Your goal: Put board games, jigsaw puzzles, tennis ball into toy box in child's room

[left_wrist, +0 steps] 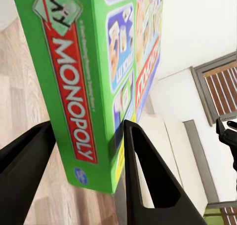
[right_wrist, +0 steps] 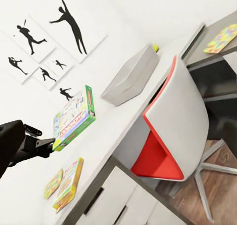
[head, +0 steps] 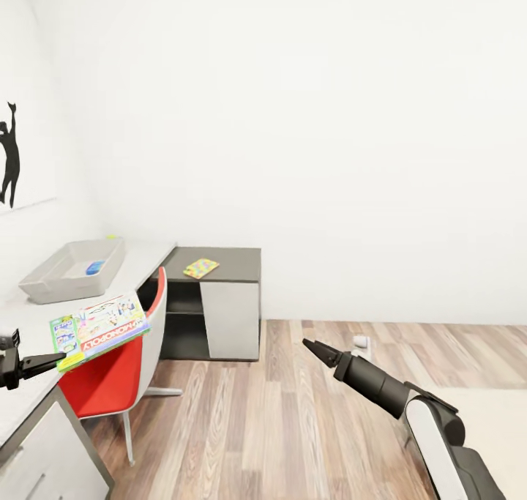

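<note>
Head view: the Monopoly board game (head: 101, 329) is held by its corner in the left tool (head: 44, 364) at about 8 o'clock in the frame, raised over the pale counter (head: 139, 260) and well short of the toy box (head: 72, 269), which sits at roughly 9 o'clock. Something blue (head: 95, 267) is seen lying inside the box; what it is can't really be told. A jigsaw puzzle (head: 200, 268) is left on the dark cabinet at the counter's end, near the middle of the frame. The right tool (head: 316, 349) hangs over the wood floor at about 5 o'clock with nothing carried, its fingers looking drawn together to a point.

Left wrist view: the green edge of the game, with its red lettering, is pinched between the two dark fingers (left_wrist: 148, 180), pressed against both sides of the box.

Right wrist view: the game is seen raised above the counter, with the toy box up toward 12 o'clock beyond it. Another board game (right_wrist: 70, 183) and a second jigsaw puzzle (right_wrist: 53, 183) are still lying on the counter at about 7 o'clock. A yellow-green bit, probably the tennis ball (right_wrist: 156, 48), peeks out behind the box.

So it's judged maybe one item in, one in transit, and about four left.
</note>
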Motion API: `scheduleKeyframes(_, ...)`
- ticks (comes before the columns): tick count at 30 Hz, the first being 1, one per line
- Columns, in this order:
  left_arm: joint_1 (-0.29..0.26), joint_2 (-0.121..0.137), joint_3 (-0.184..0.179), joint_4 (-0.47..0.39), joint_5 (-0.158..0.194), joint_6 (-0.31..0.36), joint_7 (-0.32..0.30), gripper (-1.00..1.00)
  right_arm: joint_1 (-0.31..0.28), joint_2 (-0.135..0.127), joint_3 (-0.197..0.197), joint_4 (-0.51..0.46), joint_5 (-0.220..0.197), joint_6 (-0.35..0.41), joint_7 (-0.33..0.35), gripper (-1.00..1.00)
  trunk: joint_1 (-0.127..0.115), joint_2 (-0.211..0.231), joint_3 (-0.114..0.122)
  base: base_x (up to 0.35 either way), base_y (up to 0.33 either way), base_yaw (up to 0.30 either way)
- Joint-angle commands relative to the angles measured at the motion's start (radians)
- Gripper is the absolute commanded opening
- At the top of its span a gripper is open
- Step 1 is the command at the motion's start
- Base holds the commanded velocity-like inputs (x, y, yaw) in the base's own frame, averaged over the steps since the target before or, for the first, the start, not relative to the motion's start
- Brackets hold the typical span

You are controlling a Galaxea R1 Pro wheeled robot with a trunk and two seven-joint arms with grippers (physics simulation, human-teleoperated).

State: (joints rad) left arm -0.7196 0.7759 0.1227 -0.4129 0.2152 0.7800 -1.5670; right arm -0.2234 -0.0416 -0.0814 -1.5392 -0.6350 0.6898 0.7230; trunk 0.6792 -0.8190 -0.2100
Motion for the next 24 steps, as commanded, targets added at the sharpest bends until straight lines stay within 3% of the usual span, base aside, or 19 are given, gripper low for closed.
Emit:
scheduleKeyframes(1, -0.001, 0.000, 0.002, 0.000, 0.001, 0.009, -0.004, -1.00, -0.001, 0.000, -0.001, 0.000, -0.004, 0.007, 0.001, 1.00, 0.001, -0.001, -0.001, 0.330, 0.144, 0.286)
scheduleKeyframes(7, -0.001, -0.001, 0.002, 0.000, 0.002, 0.006, -0.004, -1.00, -0.001, 0.000, -0.002, 0.000, -0.003, 0.007, 0.001, 1.00, 0.001, -0.001, -0.001, 0.330, 0.147, 0.267)
scheduleKeyframes(16, -0.001, -0.001, 0.002, 0.000, 0.003, 0.000, -0.004, -1.00, -0.001, 0.000, -0.004, -0.001, -0.003, 0.005, 0.001, 1.00, 0.001, -0.001, -0.001, 0.330, 0.133, 0.097)
scheduleKeyframes(24, -0.001, -0.001, 0.002, 0.012, 0.003, -0.014, -0.004, -1.00, -0.001, 0.000, -0.002, -0.001, -0.003, 0.007, 0.001, 1.00, 0.001, -0.001, -0.004, 0.330, -0.004, 0.263)
